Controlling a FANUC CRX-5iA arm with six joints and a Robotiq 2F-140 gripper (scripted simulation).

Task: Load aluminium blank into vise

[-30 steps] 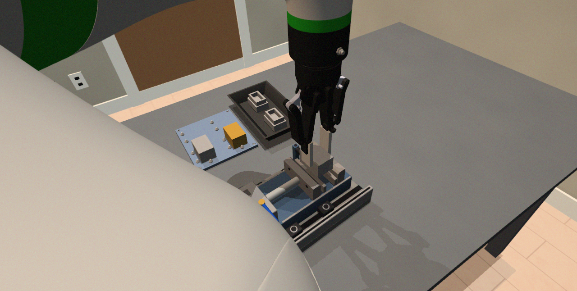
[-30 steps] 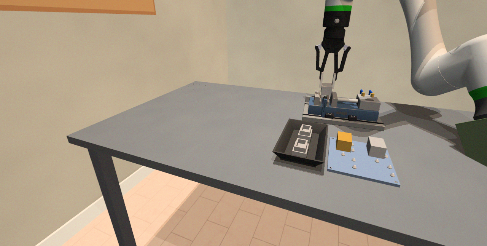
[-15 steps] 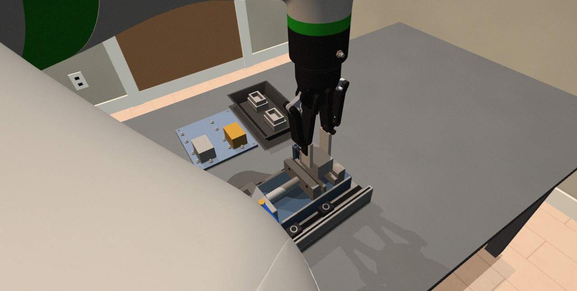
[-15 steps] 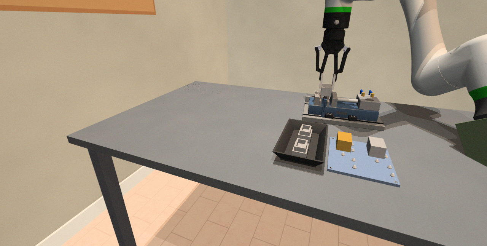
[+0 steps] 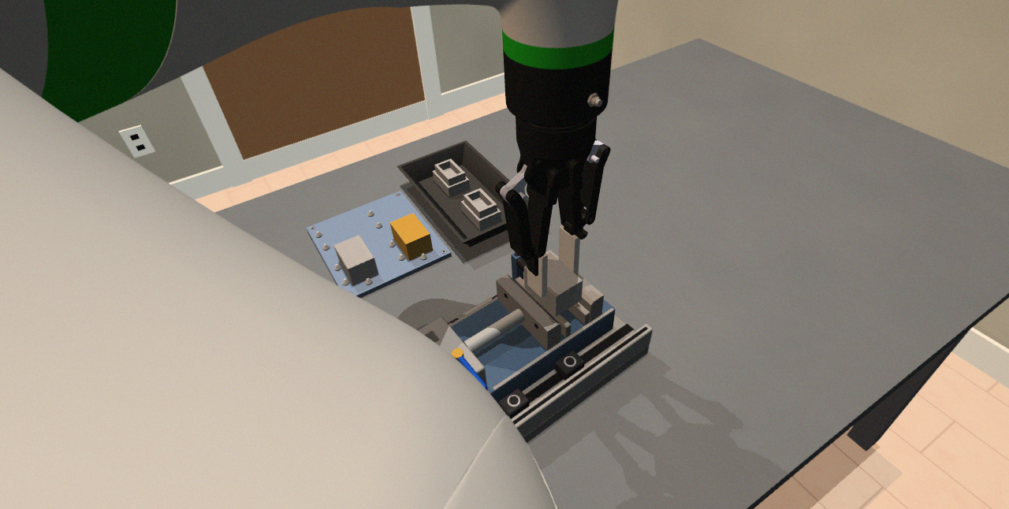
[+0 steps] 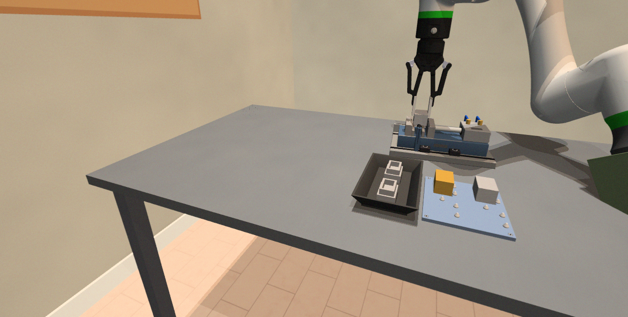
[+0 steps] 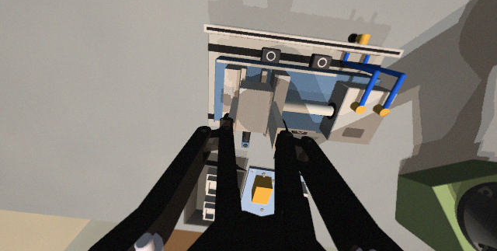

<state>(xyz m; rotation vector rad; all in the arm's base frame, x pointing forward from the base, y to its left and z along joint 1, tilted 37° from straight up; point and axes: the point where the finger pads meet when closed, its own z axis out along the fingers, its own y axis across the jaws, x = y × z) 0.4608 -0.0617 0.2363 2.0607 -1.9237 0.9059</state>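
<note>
Now, held part: 1 aluminium blank (image 5: 557, 280), a grey block, sits at the middle of the top view, low in the vise (image 5: 564, 343), between the 2 end blocks.
Gripper state: the gripper (image 5: 553, 262) points straight down and is pinching the aluminium blank, its light pads (image 5: 570, 250) on opposite faces of the block.
Step in hand: by my reading, seating the blank in the vise's opening; whether it already rests on the 2 low bars I cannot tell, since the block and the fingers hide them.
Next move: probably a check that it touches the fixed jaw and the work stop (image 7: 245, 139), then release and a straight lift, with the vise left open.
Blank's lie: upright and level as far as the exterior view shows; the block looks nearly cubic, so its long axis cannot be read with confidence. It should run along the fixed jaw, across the screw rod (image 7: 308, 109).
Outfeed tray: the outfeed tray (image 6: 368, 173), lower middle of the exterior view, holds 2 finished parts (image 6: 388, 186), pocket up and flat.
Infeed plate: the infeed plate (image 6: 478, 223) to its right carries 1 brass blank (image 6: 443, 182) and 1 grey blank (image 6: 485, 189), apart from each other.
Support: all stand on the counter (image 6: 272, 157).
</note>
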